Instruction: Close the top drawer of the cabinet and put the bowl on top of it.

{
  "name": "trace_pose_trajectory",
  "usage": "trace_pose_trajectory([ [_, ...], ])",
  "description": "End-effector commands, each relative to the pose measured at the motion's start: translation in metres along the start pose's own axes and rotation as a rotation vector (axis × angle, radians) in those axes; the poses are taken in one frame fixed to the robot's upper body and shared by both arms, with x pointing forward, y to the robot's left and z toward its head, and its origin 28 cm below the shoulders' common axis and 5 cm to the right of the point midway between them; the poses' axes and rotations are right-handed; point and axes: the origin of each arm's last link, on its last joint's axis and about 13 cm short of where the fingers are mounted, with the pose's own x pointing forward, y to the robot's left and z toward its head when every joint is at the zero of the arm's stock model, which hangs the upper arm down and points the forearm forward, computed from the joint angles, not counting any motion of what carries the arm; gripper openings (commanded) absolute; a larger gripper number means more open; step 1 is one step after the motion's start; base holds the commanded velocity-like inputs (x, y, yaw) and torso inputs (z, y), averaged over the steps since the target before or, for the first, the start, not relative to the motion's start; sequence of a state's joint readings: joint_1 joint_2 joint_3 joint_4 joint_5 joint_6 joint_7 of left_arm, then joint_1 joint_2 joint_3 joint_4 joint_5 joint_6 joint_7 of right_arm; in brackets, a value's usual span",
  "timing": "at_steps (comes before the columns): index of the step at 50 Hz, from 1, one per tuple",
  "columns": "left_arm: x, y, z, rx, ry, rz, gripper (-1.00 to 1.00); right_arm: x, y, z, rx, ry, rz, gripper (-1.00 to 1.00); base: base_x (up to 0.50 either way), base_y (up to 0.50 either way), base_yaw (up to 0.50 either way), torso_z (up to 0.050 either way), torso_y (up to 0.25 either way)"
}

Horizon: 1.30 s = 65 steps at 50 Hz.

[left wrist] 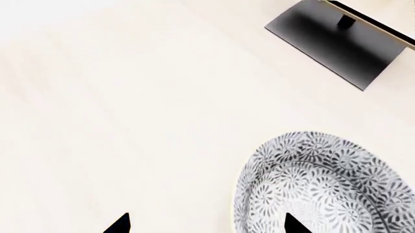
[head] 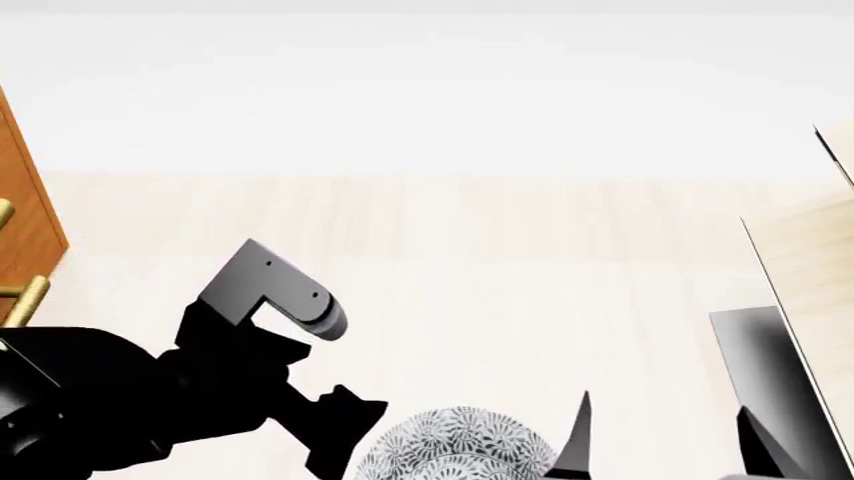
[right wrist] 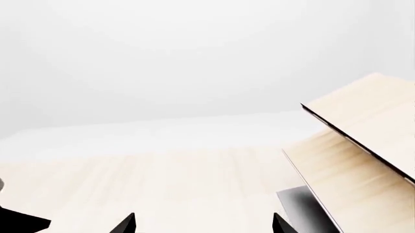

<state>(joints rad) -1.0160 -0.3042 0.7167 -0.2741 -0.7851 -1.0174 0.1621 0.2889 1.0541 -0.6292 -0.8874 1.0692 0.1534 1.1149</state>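
Progress: early, by the look of it. The bowl [head: 454, 445] sits on the pale bench [head: 534, 260], low in the head view, not on the cabinet [head: 24, 200], so placing is still to do. Only a sliver of the cabinet shows at the far left of the head view, with brass handles [head: 24, 295] poking out; can't tell from this whether the top drawer is closed.

Left gripper [left wrist: 206, 224]: tips spread wide, released, holding nothing. One tip sits over the bowl's inside, the other over bare bench beside it, so it straddles the rim; looks like a rim-grasp lineup, not yet clamped.

Right gripper [right wrist: 204, 222]: tips apart, released, empty, over bare bench near the pale wooden rack [right wrist: 363, 145] on its black base [right wrist: 304, 206].

Containers: bowl interior shows only its grey-blue floral pattern, nothing in it as far as visible. Drawer contents out of view.

Rack stands well apart from the bowl, at the right.
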Motion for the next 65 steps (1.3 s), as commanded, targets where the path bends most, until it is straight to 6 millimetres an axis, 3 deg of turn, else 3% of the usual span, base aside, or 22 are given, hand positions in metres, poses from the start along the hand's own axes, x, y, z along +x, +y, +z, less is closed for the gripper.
trace_pose_trajectory([
  [1, 0.010, -0.002, -0.011, -0.022, 0.029, -0.038, 1.00, -0.001, -0.002, -0.003, 0.007, 0.001, -0.004, 1.00, 0.00, 0.00, 0.00, 0.000, 0.000],
  [20, 0.026, -0.002, -0.011, -0.011, 0.080, -0.058, 1.00, 0.001, -0.004, -0.008, 0.019, 0.008, -0.010, 1.00, 0.00, 0.00, 0.00, 0.000, 0.000],
  [65, 0.063, 0.001, -0.038, -0.011, 0.170, -0.078, 1.00, 0.010, -0.007, -0.012, 0.018, 0.028, -0.024, 1.00, 0.00, 0.00, 0.00, 0.000, 0.000],
])
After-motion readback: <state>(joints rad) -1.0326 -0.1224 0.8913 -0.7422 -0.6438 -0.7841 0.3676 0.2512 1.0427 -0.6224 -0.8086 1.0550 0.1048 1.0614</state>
